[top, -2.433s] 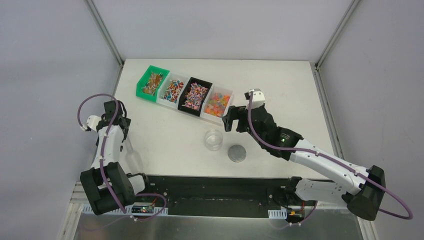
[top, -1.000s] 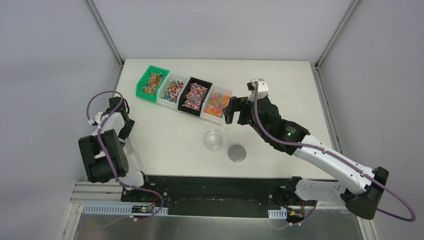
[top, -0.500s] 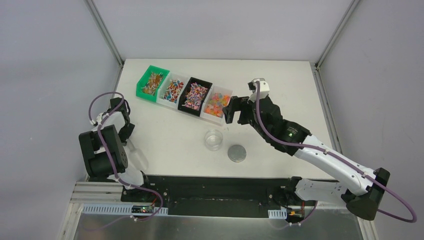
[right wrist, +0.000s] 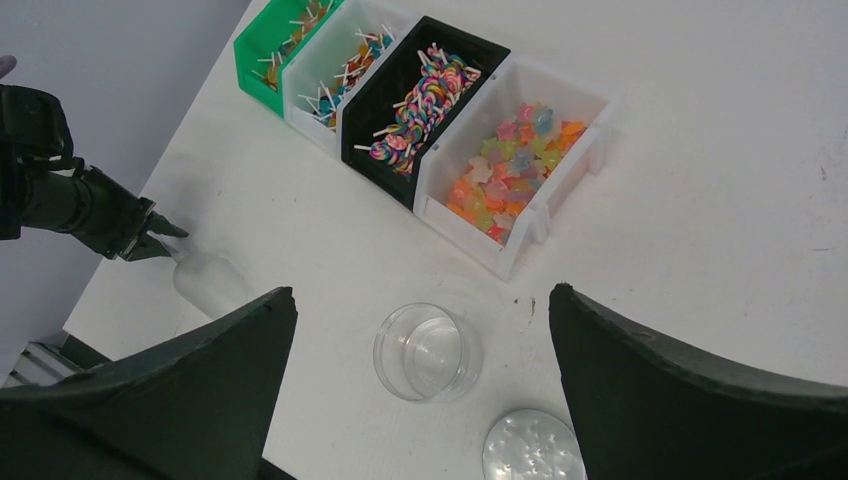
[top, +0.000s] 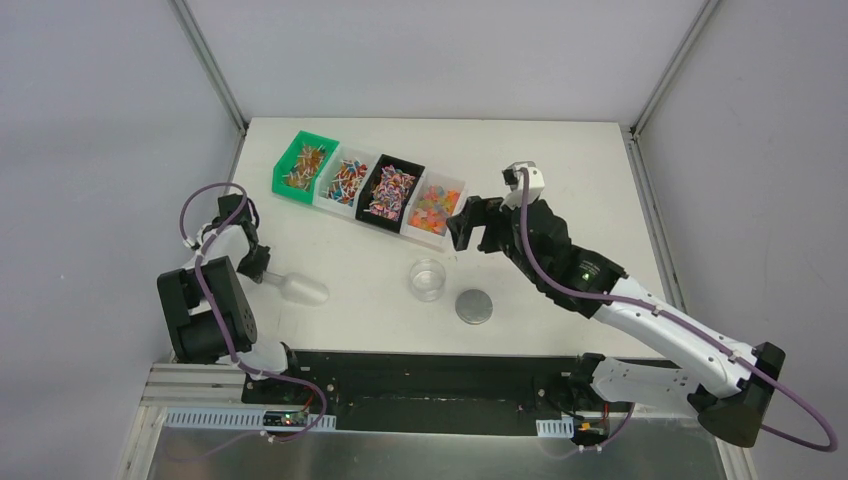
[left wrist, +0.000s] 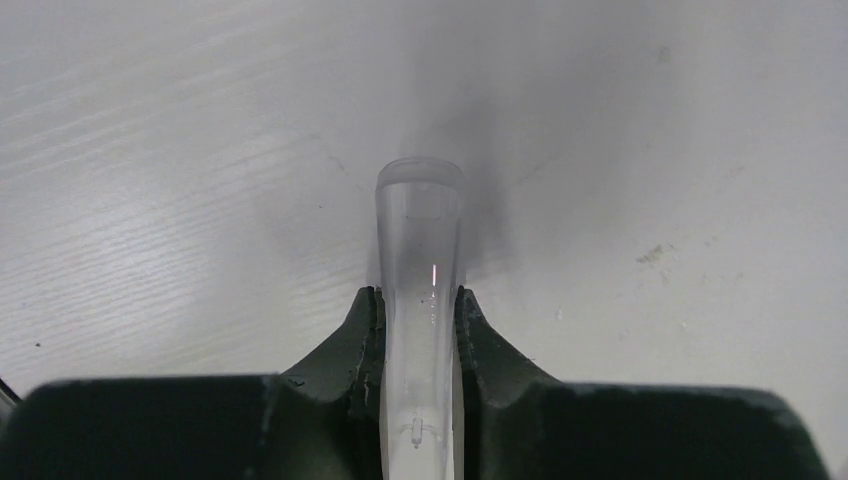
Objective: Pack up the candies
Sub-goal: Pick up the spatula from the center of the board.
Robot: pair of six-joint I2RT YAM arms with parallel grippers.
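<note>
no text, label or number can be read anywhere.

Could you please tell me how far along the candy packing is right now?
Done: the grey lid lies beside the open clear jar, which looks empty. In hand: the left hand is shut on a clear scoop; the right hand hangs open by the gummy bin. Left: the candies are all in their four bins, so scooping, filling and closing are yet to come.

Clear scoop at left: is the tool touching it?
Touching. Left wrist view: the left tool clamps the clear scoop from both sides, no gap.
</note>
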